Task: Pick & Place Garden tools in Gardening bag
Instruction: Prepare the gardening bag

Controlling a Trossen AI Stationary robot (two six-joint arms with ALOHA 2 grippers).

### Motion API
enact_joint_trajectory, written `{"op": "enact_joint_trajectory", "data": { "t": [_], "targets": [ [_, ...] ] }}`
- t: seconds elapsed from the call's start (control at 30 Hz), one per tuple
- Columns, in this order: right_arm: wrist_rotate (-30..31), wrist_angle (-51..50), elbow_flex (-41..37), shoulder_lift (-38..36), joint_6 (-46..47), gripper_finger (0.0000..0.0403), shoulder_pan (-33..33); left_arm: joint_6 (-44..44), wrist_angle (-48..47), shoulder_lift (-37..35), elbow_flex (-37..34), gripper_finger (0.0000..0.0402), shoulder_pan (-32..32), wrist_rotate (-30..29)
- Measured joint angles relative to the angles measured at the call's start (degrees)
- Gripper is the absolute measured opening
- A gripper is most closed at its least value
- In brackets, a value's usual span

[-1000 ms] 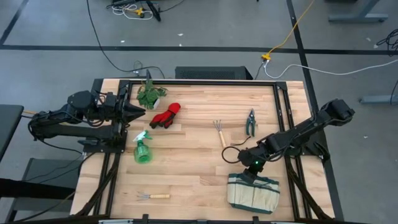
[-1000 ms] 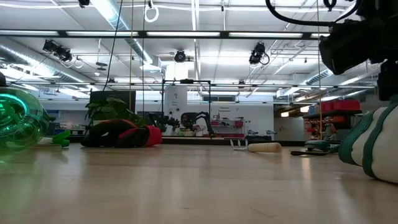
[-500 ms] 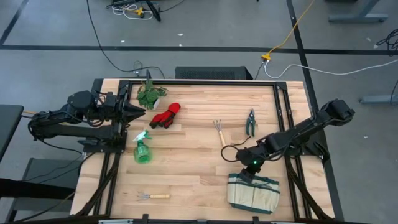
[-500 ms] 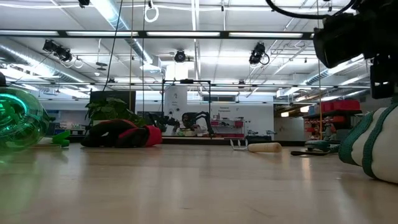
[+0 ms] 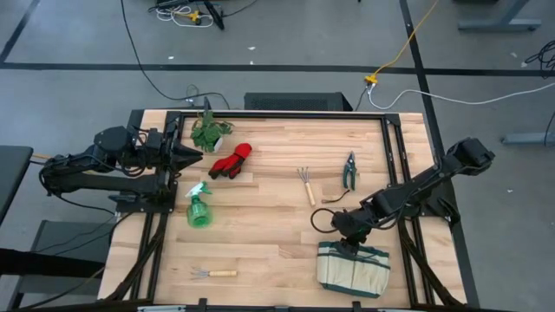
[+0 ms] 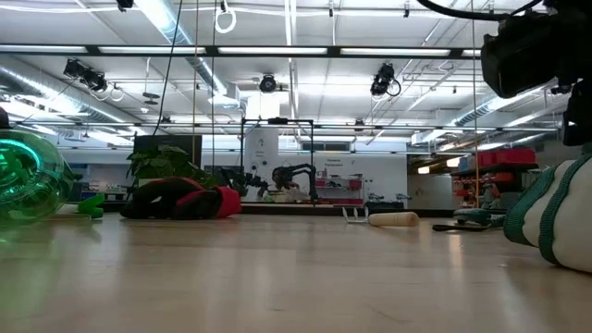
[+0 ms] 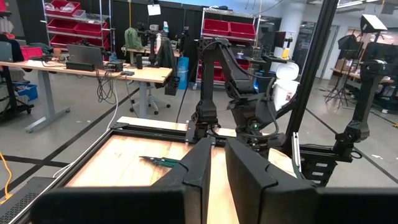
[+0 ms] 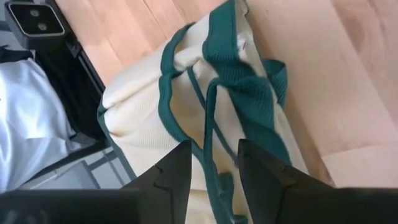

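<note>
Bag lies at the table's near right, right gripper just above its green-trimmed opening, fingers narrowly parted and empty. Left gripper waits far left, fingers nearly together, beside red gloves. Spray bottle, forks and shears lie on the wood.

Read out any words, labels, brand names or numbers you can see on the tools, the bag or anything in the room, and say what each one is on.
No text can be read in any view.
Beige canvas gardening bag with green trim: no label or print shows.
Translucent green spray bottle: no label can be made out.
Red storage bins on the room's shelving: any markings are too small to read.
</note>
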Motion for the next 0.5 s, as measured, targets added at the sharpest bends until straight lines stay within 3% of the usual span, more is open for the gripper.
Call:
{"op": "enact_joint_trajectory", "data": {
  "t": [0.5],
  "targets": [
    [3.03, 0.02, 0.0, 0.0, 1.64, 0.013, 2.29, 0.0, -0.02, 0.02, 0.0, 0.0058, 0.02, 0.0]
  ]
}}
